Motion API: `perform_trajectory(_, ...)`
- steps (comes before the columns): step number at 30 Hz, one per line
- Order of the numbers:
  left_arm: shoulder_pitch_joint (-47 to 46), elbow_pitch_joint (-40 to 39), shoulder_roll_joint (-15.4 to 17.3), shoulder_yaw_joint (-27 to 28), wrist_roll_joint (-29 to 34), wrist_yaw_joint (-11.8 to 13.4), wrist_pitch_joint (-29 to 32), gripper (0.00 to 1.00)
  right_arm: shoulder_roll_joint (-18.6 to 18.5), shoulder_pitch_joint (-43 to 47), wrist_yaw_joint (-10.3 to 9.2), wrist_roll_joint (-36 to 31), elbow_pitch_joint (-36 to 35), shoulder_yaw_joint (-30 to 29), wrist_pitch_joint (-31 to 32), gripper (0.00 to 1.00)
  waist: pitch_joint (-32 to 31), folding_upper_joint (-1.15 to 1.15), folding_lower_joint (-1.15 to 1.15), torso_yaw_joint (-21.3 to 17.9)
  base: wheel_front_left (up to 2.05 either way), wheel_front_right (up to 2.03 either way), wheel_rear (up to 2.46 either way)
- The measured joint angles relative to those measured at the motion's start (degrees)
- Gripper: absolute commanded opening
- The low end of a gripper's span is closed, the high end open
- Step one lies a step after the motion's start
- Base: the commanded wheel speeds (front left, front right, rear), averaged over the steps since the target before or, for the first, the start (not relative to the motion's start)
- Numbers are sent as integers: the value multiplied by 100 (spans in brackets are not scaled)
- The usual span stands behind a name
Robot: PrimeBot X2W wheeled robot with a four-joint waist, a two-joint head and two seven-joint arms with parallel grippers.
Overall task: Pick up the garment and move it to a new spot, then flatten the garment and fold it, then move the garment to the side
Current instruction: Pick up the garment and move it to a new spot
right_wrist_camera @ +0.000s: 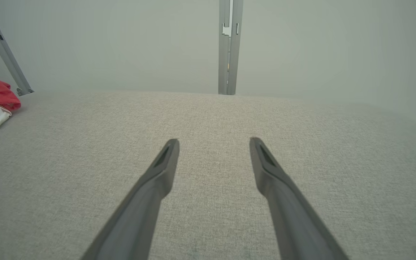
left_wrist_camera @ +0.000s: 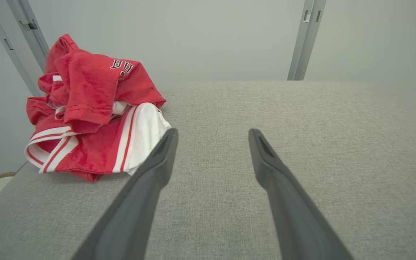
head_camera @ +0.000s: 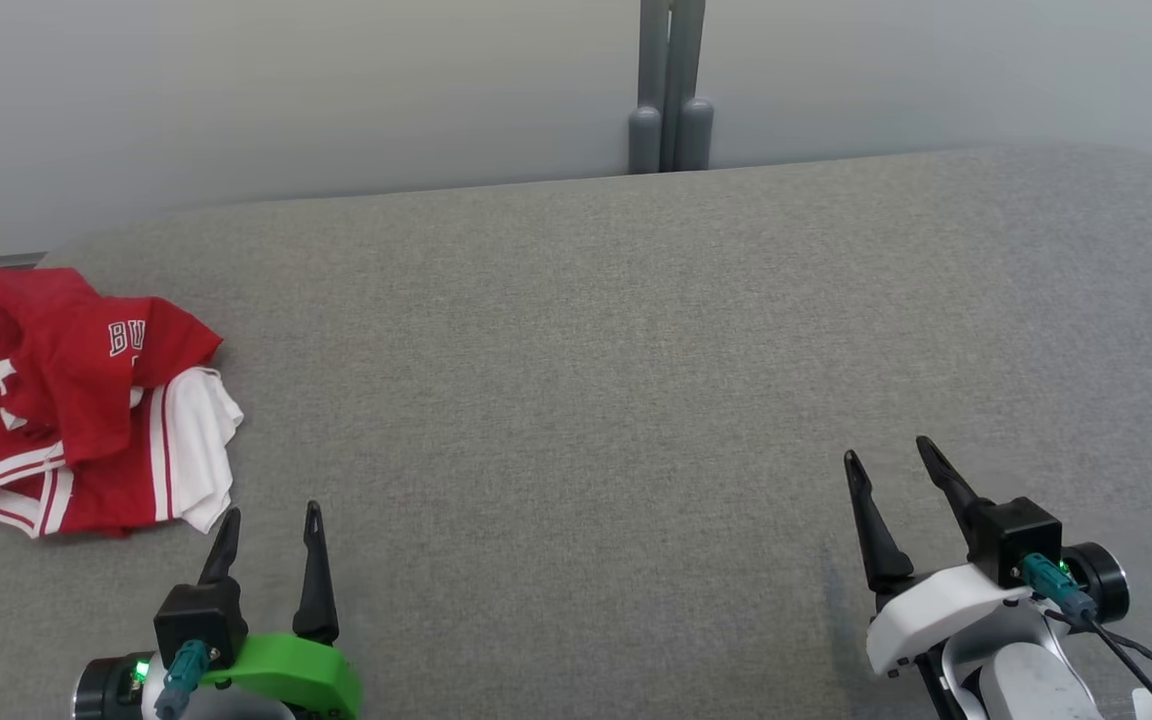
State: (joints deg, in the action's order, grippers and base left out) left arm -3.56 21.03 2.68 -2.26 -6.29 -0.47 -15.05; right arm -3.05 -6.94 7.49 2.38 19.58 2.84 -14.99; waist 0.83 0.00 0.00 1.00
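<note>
I find the left gripper (head_camera: 272,512) and right gripper (head_camera: 887,450) spread empty, as the crumpled red jersey (head_camera: 66,400) near the left one awaits pickup.

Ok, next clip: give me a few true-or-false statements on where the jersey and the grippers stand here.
1. The red and white jersey lies crumpled near the left end of the grey fabric surface. True.
2. The left gripper and the right gripper both stand open. True.
3. The left gripper holds the jersey. False: there is nothing between its fingers.
4. The jersey is folded flat. False: it is a rumpled heap.
5. The jersey lies closer to the right gripper. False: it lies close to the left gripper, far from the right one.
</note>
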Motion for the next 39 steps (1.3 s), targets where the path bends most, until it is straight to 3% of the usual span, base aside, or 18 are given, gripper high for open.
perform_trajectory(9,4,122,1,58,-43,45,-12,100,8,48,0,107,-23,172,-1,100,35,0,0,562,0,0,0)
perform_trajectory(28,182,285,9,275,-212,-78,-13,100,22,-114,0,318,190,947,-1,100,153,0,0,2555,0,0,0)
perform_trajectory(33,149,316,10,250,-345,-272,-12,100,-9,-158,0,357,256,1011,-1,100,264,0,0,2624,0,0,0)
perform_trajectory(39,-425,569,14,191,-279,-543,-12,100,-159,-253,0,376,287,1049,-2,100,424,0,0,2268,0,0,0)
